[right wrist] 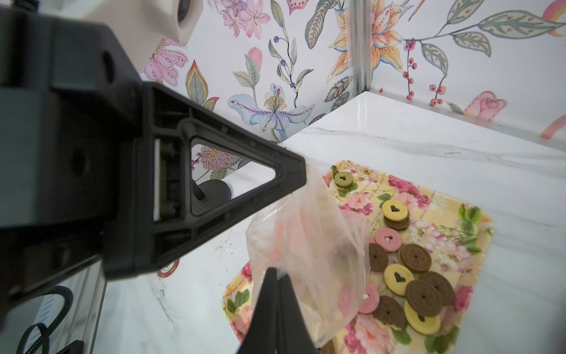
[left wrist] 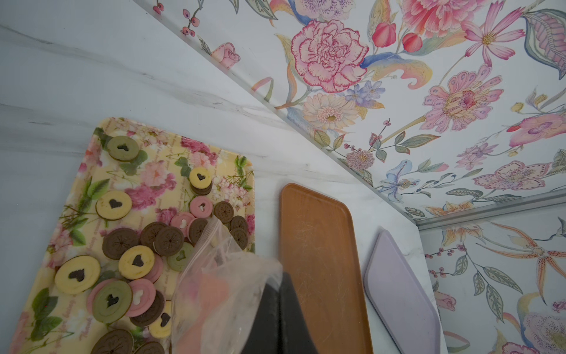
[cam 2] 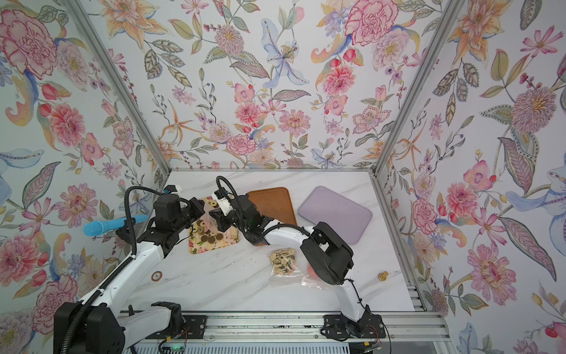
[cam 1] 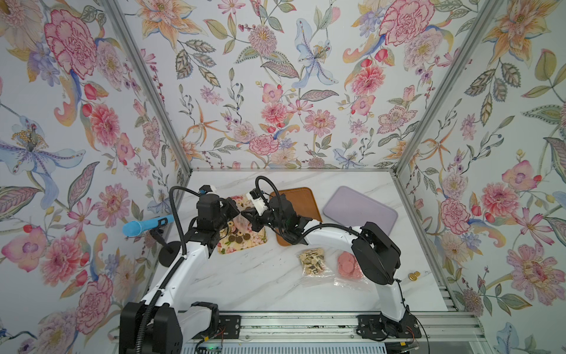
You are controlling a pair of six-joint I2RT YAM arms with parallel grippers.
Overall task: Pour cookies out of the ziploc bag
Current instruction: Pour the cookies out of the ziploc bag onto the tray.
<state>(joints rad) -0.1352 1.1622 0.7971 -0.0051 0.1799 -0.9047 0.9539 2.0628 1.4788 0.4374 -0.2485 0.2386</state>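
Right wrist view: you are pinching the ziploc bag (right wrist: 309, 254) with left gripper (right wrist: 301, 171) and right gripper (right wrist: 277, 274), both clamped on it; bag is hanging between them, sagging over cookies (right wrist: 412, 259) lying on floral tray (right wrist: 479, 223).

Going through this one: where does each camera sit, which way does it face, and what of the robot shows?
Top views: high over the near edge of the table, looking down and toward the back wall; left arm and right arm show.
Left wrist: on the left arm, looking past the shut left gripper and bag at the cookies on the floral tray.
Right wrist: on the right arm, looking past the shut right gripper toward the left gripper.
Both wrist views share bag, cookies, floral tray.
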